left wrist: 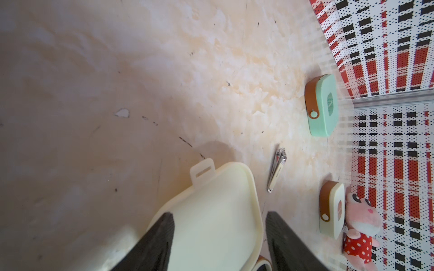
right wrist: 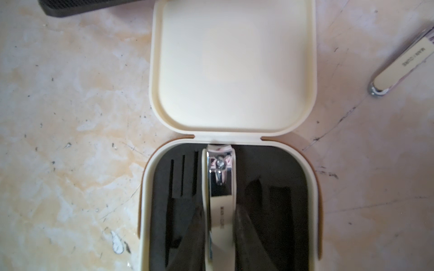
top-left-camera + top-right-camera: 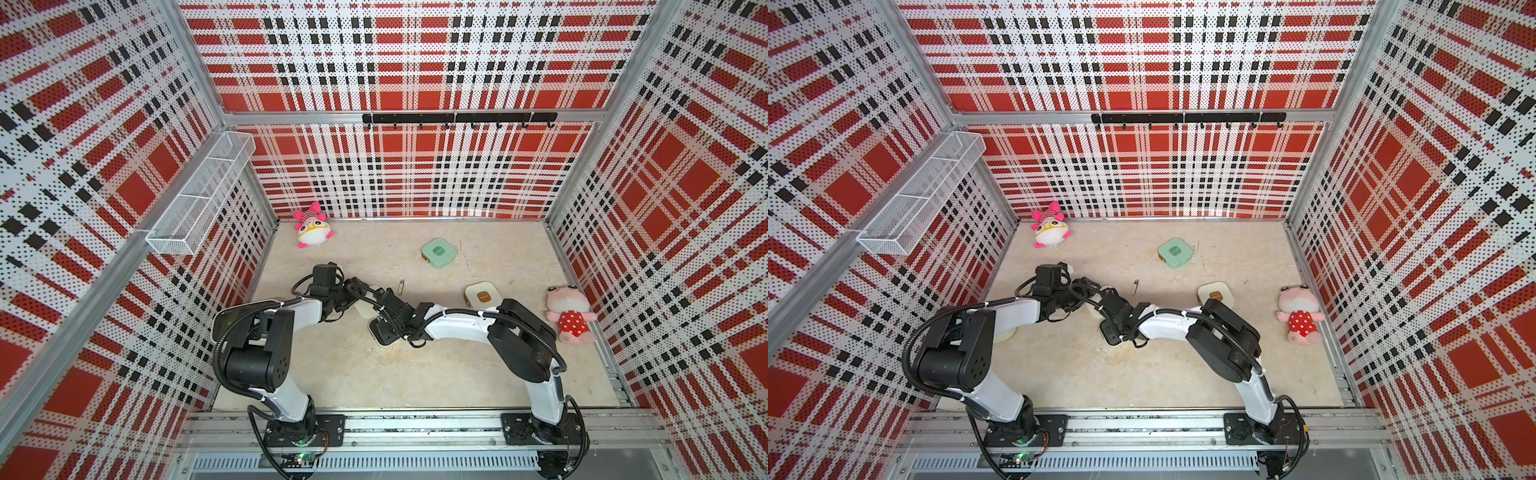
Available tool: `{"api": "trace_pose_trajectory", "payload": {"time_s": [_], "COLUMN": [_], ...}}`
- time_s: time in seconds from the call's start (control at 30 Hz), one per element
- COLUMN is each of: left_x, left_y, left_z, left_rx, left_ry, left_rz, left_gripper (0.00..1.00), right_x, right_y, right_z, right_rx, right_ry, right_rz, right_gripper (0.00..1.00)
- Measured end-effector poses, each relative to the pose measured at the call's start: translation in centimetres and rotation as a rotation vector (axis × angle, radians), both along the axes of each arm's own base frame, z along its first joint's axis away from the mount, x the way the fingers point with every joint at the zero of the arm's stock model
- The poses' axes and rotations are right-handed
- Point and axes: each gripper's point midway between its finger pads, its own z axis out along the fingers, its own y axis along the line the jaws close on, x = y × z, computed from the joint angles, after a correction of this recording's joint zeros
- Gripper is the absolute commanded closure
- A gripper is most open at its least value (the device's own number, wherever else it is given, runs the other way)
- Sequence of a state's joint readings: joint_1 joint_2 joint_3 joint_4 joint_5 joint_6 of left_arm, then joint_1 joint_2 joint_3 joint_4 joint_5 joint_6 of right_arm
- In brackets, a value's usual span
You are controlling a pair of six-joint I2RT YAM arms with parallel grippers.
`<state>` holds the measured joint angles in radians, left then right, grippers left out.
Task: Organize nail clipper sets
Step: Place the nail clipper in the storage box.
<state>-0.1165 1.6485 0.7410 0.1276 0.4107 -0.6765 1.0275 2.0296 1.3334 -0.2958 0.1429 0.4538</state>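
An open cream case sits mid-table, its lid [image 2: 234, 65] tipped back from the black tray [image 2: 277, 164]. My right gripper [image 2: 220, 215] is shut on a silver nail clipper [image 2: 220, 187] with a cream handle, held down in the tray's middle slot. My left gripper [image 1: 219, 214] is part open across the lid [image 1: 218, 199], one finger [image 2: 94, 7] beside its edge. A second clipper [image 3: 402, 286] lies loose on the table just behind. The mint green case [image 3: 439, 252] and a cream case [image 3: 482, 294] are closed farther back and right.
A pink and white plush [image 3: 312, 227] lies at the back left. A pink plush in a red dotted dress [image 3: 569, 311] lies at the right wall. A cream object [image 3: 1007, 333] is half hidden under my left arm. A wire basket [image 3: 203, 195] hangs on the left wall.
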Motion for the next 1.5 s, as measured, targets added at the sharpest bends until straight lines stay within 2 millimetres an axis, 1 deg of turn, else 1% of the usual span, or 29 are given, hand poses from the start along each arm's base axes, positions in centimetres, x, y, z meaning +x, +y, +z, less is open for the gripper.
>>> {"api": "trace_pose_trajectory", "payload": {"time_s": [0.63, 1.13, 1.5], "left_x": [0.0, 0.2, 0.1], "left_y": [0.0, -0.1, -0.4], "left_z": [-0.7, -0.8, -0.6], "left_rx": [0.003, 0.000, -0.014], "left_ry": [0.014, 0.009, 0.014], "left_rz": [0.001, 0.003, 0.001], "left_gripper": [0.33, 0.33, 0.33], "right_x": [-0.6, -1.4, -1.4], "right_y": [-0.9, -1.8, -1.9], "right_z": [-0.2, -0.1, -0.2], "right_rx": [-0.022, -0.073, -0.071], "right_ry": [0.040, 0.088, 0.094], "right_rz": [-0.034, -0.061, -0.070], "right_gripper": [0.87, 0.87, 0.87]}}
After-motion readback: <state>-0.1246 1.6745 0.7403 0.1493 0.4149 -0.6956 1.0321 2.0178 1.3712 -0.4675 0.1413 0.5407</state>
